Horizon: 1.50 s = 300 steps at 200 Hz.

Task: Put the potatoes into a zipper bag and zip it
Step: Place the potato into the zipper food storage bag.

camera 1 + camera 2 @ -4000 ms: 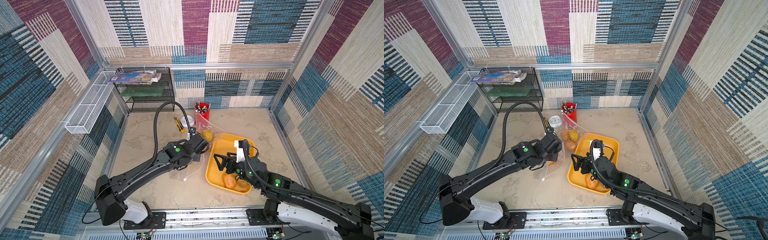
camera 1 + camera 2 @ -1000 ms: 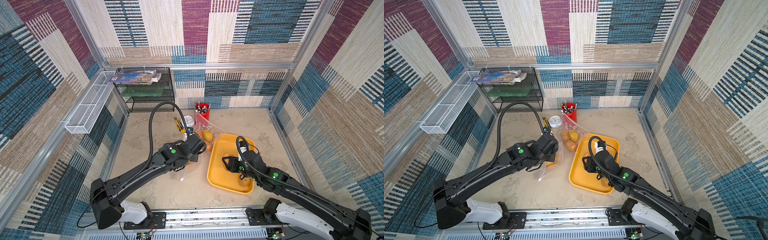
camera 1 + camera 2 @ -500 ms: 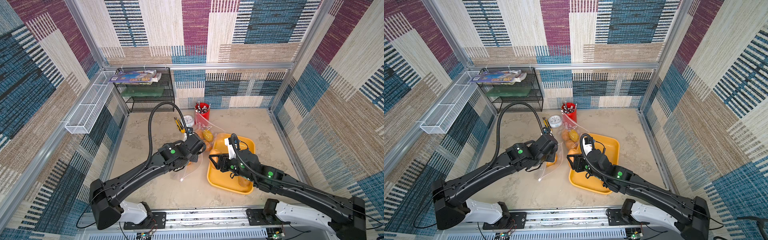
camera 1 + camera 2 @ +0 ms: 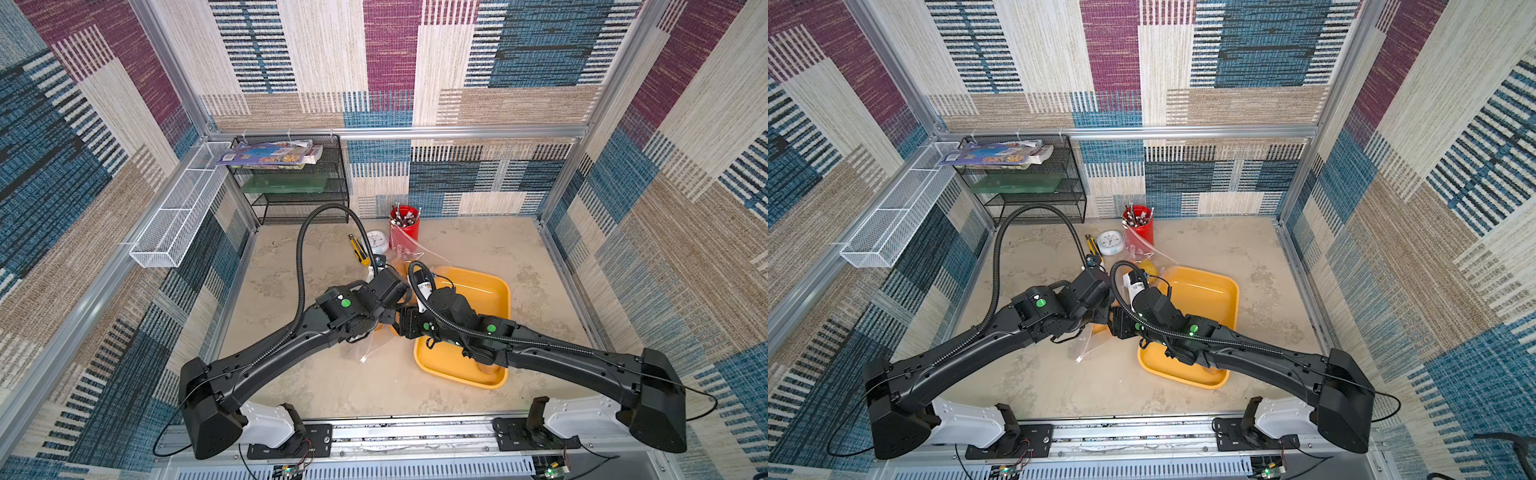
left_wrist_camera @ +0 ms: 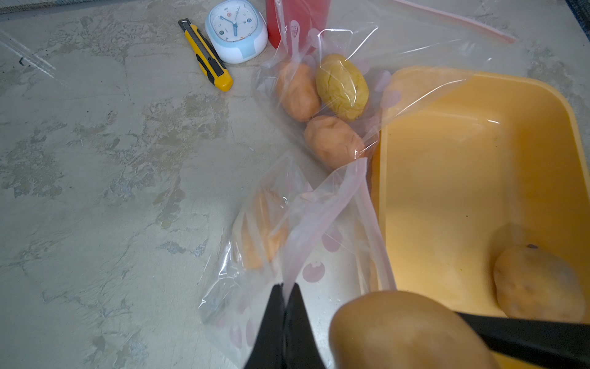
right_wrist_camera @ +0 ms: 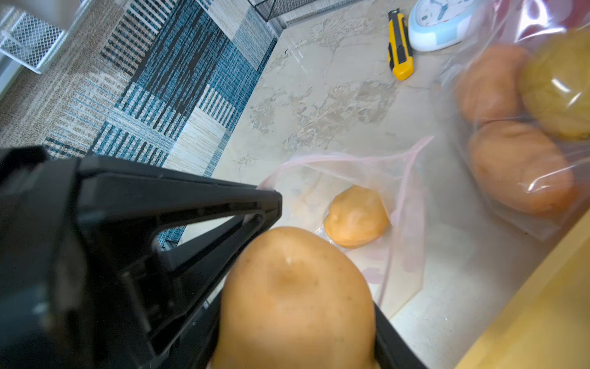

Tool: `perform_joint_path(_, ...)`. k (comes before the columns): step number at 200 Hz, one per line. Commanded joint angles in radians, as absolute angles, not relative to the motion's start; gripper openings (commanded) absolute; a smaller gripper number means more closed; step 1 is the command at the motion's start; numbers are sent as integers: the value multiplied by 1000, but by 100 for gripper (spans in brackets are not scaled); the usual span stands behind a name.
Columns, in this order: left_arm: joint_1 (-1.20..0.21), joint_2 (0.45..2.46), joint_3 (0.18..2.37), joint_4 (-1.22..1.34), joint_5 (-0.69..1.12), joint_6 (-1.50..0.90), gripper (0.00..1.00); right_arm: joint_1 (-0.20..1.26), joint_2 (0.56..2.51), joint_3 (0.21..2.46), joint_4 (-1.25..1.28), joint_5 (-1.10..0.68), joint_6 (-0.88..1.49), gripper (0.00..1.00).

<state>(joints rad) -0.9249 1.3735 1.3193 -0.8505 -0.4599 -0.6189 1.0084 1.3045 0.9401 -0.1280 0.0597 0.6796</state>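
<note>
My left gripper (image 5: 287,289) is shut on the pink-zipped rim of the clear zipper bag (image 5: 322,204) and holds its mouth up off the table. My right gripper (image 6: 297,322) is shut on a tan potato (image 6: 297,297) that hangs just before that mouth, close beside the left fingers (image 6: 268,198). One orange potato (image 6: 354,217) lies inside the bag. Three more potatoes (image 5: 332,140) lie under clear plastic farther back. Another potato (image 5: 536,284) rests in the yellow tray (image 5: 447,175). In both top views the wrists hide both grippers.
Behind the bag lie a yellow box cutter (image 5: 207,54), a white-blue clock (image 5: 236,32) and a red pen cup (image 4: 404,226). A black mesh rack (image 4: 299,187) stands at the back left. A white wire basket (image 4: 178,212) hangs on the left wall.
My right arm has swung left from over the tray, carrying a potato to the bag's mouth beside the left gripper. The left arm has kept its hold and hardly moved.
</note>
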Motion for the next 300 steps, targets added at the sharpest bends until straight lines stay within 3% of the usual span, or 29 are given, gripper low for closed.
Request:
perform_joint_path(1, -925, 1368, 1321, -835, -449, -593, 0, 1012, 1342, 955, -72, 43, 682, 21)
perform_joint_path(96, -925, 1321, 1297, -811, -450, -588, 0, 1012, 1493, 1011, -202, 221, 725, 22)
perform_joint_path(202, -925, 1319, 1292, -811, -462, -590, 0, 1064, 1603, 1091, -382, 428, 750, 39)
perform_joint_path(255, -923, 1323, 1294, -811, -462, -589, 0, 1071, 1590, 1090, -354, 405, 736, 64)
perform_joint_path(300, -924, 1318, 1290, -811, -461, -588, 0, 1071, 1522, 1061, -283, 351, 703, 76)
